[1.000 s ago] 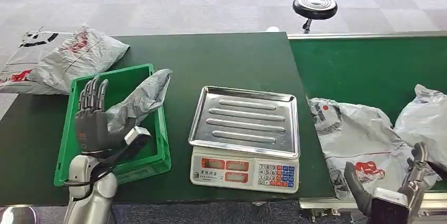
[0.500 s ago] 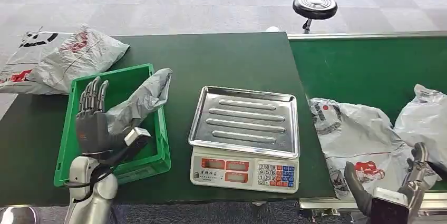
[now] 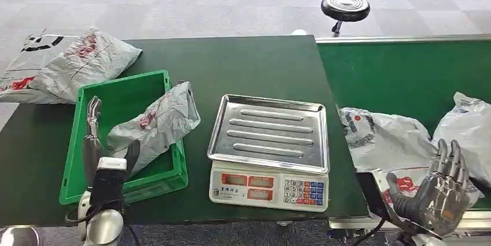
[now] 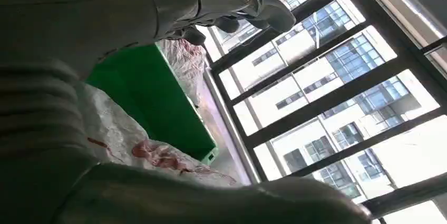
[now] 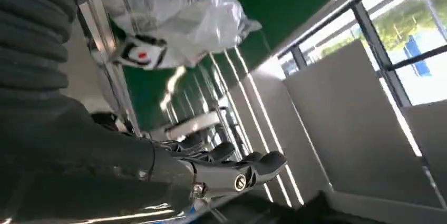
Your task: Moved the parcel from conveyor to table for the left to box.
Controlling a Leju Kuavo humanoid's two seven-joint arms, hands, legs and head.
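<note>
The grey parcel (image 3: pixel 155 125) lies across the green box (image 3: pixel 126 91), ready for packing, with the left hand (image 3: pixel 95 142) empty, fingers apart beside it. The right hand (image 3: pixel 443 191) hovers spread and empty near 2 conveyor parcels (image 3: pixel 388 142), likely lining up another.

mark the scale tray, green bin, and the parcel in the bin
scale tray (image 3: pixel 269 130), head view, centre of the ribbed steel pan
green bin (image 3: pixel 124 92), head view, bare floor at the far end
parcel in the bin (image 3: pixel 159 121), head view, middle of the grey bag

Left hand (image 3: pixel 94 142) edge-on, seemingly empty; right hand (image 3: pixel 441 195) fingers (image 3: pixel 449 159) spread.
</note>
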